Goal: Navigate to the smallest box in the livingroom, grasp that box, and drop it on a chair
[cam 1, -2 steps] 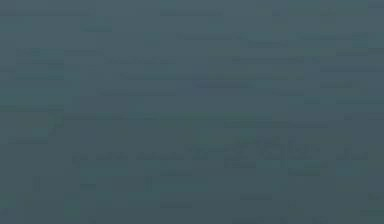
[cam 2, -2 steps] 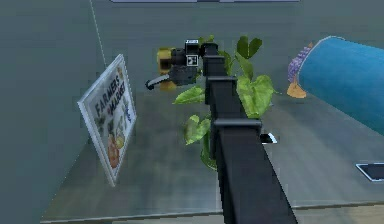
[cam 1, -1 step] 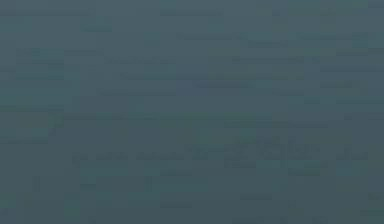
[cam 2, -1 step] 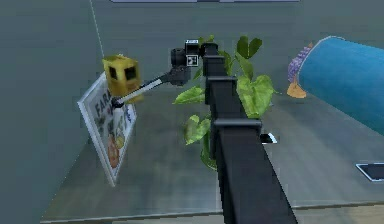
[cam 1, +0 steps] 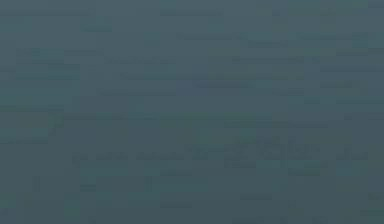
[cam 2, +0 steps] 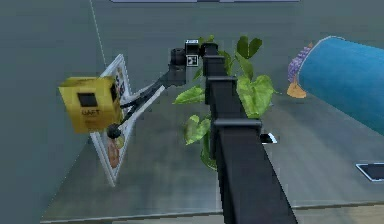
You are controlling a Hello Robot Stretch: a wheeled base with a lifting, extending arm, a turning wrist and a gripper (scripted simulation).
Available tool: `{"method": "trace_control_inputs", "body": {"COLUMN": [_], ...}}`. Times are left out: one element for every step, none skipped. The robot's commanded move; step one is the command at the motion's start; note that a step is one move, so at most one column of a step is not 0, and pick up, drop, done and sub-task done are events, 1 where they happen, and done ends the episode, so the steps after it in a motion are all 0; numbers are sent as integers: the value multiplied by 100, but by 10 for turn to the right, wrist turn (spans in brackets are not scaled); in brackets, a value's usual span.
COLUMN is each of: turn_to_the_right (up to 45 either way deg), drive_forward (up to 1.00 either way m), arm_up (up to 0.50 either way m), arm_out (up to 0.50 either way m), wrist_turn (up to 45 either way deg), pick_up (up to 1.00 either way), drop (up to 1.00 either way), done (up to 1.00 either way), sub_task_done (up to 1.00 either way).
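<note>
Arm bar [cam 2: 240, 150] comes up from the near edge of the arm side view, just right of middle, heading out toward a grey-green wall [cam 2: 40, 50]. Leafy green plant [cam 2: 250, 92] stands right behind the bar, with leaves on both sides of it and its middle masked by it. Farther out, two white marker squares sit at the arm's end, and the gripper [cam 2: 122, 113] points left from them. Yellow box [cam 2: 90, 105] hangs at the finger end, clear of the grey surface [cam 2: 170, 180] below, so the gripper holds it. Finger state: cannot tell. Just behind the box, a white-framed picture [cam 2: 112, 150] stands on the grey surface by the wall, and the box covers its upper part. To the right is a big blue cylinder [cam 2: 345, 75] with a purple end, tilted and running off the view's right edge. Small white-and-blue item [cam 2: 371, 171] lies low at the right edge, too small to name. Forward view: plain teal-grey surface [cam 1: 192, 112], close in tone to that wall.
</note>
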Motion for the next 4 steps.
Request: {"method": "trace_control_inputs", "body": {"turn_to_the_right": [0,0,-450,-450], "drive_forward": [0,0,0,0], "arm_up": [0,0,0,0], "arm_out": [0,-44,0,0], "wrist_turn": [-150,0,0,0], "pick_up": [0,0,0,0], "drop": [0,0,0,0], "done": [0,0,0,0], "sub_task_done": [0,0,0,0]}}
